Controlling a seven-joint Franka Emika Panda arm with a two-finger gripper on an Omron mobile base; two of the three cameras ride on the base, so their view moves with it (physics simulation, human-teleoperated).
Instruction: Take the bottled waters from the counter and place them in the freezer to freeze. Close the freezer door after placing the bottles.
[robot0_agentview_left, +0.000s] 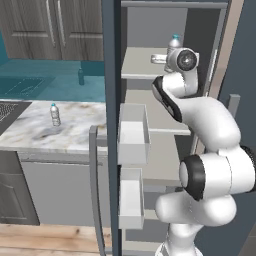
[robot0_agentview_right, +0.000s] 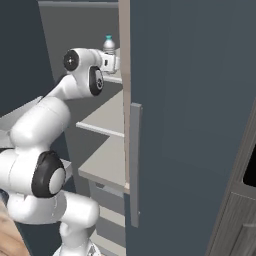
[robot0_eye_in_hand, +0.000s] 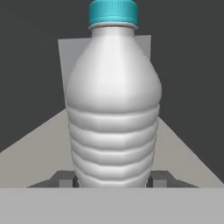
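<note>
Your gripper (robot0_eye_in_hand: 113, 181) is clamped on a ribbed white bottle (robot0_eye_in_hand: 113, 113) with a blue cap, upright over the pale upper shelf (robot0_agentview_left: 142, 62) inside the freezer (robot0_agentview_left: 155, 30). The second bottle (robot0_agentview_left: 55, 115) stands on the marble counter (robot0_agentview_left: 30, 132), at nine o'clock beyond the open freezer door (robot0_agentview_left: 111, 125) with white bins (robot0_agentview_left: 132, 135). Your arm reaches up and forward into the cabinet.

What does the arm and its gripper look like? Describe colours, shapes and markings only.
The arm is glossy white, built of thick rounded segments with black bands at the joints and round grey end caps. The gripper has two small dark grey blocky finger tips. No cables or markings show.
</note>
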